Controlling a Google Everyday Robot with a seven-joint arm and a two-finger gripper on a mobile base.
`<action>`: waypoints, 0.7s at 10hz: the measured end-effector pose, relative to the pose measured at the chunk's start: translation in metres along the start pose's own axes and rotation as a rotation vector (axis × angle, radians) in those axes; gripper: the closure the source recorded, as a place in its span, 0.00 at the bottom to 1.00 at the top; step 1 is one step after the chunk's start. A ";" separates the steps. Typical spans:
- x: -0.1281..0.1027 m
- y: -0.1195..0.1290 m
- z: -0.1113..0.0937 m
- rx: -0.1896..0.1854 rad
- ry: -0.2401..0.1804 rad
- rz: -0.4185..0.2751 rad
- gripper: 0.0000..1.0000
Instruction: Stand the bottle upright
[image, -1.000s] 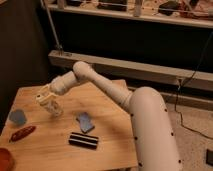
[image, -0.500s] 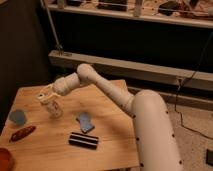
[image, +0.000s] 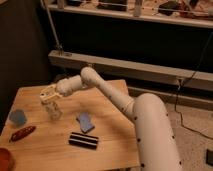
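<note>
Tool (image: 49, 95) abv bottle (image: 53, 111), block (image: 85, 121) R

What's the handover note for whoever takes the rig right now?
Gripper: over the left part of the table, directly above the bottle's cap; contact with the bottle cannot be told.
Bottle: on the table, looks upright, left of the blue block.
Done: the bottle appears to be standing.
Left: probably confirm that it is released, then lift the gripper straight up so it does not tip.
</note>
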 end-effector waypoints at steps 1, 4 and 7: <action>0.001 0.001 0.000 -0.003 -0.007 0.003 0.70; 0.005 0.001 -0.002 -0.007 -0.027 0.009 0.39; 0.008 0.000 -0.003 -0.006 -0.024 0.008 0.36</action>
